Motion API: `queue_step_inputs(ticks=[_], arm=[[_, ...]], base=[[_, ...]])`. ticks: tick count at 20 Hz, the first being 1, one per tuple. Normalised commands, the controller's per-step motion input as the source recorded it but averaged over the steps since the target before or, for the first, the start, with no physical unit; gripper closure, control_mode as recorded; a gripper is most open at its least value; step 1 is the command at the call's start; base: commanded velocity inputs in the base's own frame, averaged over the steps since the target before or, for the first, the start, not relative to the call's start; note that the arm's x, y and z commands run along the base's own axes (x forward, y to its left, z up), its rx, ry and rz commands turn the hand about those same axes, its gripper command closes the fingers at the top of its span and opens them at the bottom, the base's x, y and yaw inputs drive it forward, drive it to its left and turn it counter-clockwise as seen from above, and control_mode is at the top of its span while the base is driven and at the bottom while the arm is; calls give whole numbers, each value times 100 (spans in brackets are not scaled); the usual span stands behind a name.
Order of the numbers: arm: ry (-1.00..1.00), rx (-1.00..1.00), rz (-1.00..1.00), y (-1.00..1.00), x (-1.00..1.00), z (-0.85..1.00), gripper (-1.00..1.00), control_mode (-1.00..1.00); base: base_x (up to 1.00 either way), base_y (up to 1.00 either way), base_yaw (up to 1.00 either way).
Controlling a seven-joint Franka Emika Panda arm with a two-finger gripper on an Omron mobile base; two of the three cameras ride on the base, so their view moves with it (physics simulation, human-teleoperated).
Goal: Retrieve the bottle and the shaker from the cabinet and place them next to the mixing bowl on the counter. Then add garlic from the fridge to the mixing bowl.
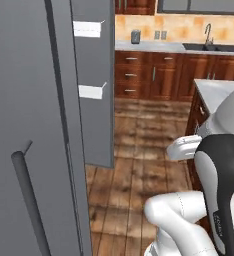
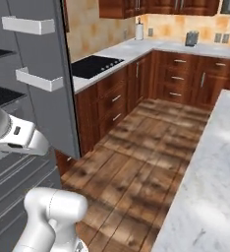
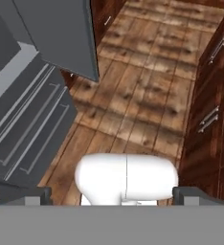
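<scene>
Both base views look forward from behind the arm, close to the open fridge point(image 1: 24, 100), sharing the wooden floor point(image 2: 136, 157), while the hand view looks steeply down on it.

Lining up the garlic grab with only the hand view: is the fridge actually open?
Observer: Yes. In the right base view the fridge door is swung wide, with two white door shelves facing the room.
Operator: Can you see inside?
Observer: Partly. Dark inner shelves show at that view's left edge; what they hold is too dim to tell.
Operator: What lies past the door?
Observer: A black cooktop set in the wall counter, just beyond the door's edge.
</scene>
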Motion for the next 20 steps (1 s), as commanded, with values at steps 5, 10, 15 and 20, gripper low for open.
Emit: queue_step_inputs(ticks=[5, 10, 15, 20], arm=[[0, 0, 0, 0, 0, 0, -100, 100], [0, 0, 0, 0, 0, 0, -100, 100], [0, 0, 0, 0, 0, 0, -100, 100], [0, 0, 0, 0, 0, 0, -100, 100]], base=[[47, -15, 54], [63, -4, 36], [45, -7, 35], [43, -7, 58]])
